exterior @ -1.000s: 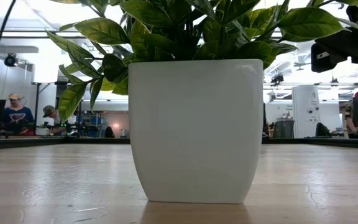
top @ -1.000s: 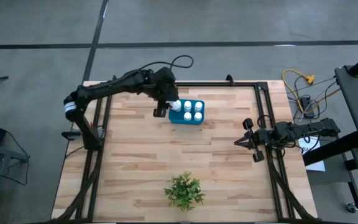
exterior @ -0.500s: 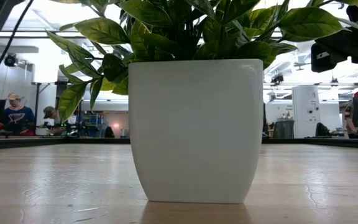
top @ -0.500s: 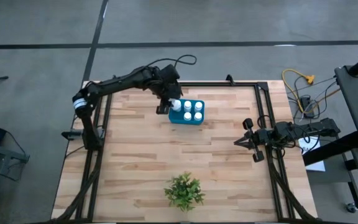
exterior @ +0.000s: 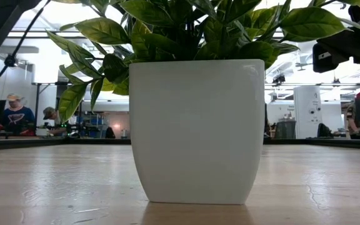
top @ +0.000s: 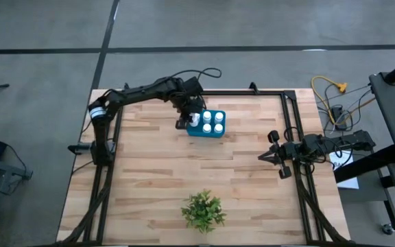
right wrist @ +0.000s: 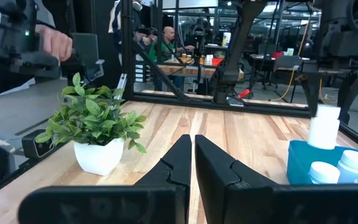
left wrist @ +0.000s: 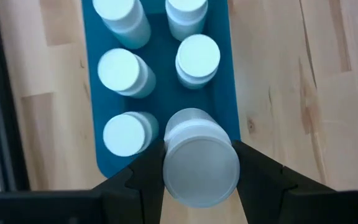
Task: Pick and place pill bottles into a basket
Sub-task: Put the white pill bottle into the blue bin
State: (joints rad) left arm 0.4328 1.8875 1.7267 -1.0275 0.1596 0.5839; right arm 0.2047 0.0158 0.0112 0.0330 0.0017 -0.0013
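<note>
We are judging this as the last placement: the left gripper (left wrist: 201,163) is clamping a pill bottle (left wrist: 201,163) between its two fingers (left wrist: 146,177), hovering it over the one free slot at the near end of the basket (left wrist: 224,93), right below the fingertips. Five other pill bottles (left wrist: 127,71) are already standing in the basket, all just ahead of the held one: one is sitting directly beside the left finger, two are in the middle row, and two are at the far end.

In the high view the left gripper (top: 187,116) is hanging at the left edge of the basket (top: 206,133), caps showing inside it. In the right wrist view the held bottle (right wrist: 324,126) is standing upright, clearly above the basket rim (right wrist: 300,158), so we are reading it as not yet lowered.

Next move, as we are judging it: go straight down into the free slot, keep the bottle upright, then spread the fingers. The gap beside the neighbouring bottle is looking tight, so the left finger could nudge it.

The bottles are looking like plain white cylinders with round flat white caps, with no label we can read. The basket is a teal-blue bin with rounded corners.

The right gripper (right wrist: 191,158) is waiting well apart at the right table edge, fingers pressed together, holding nothing.
</note>
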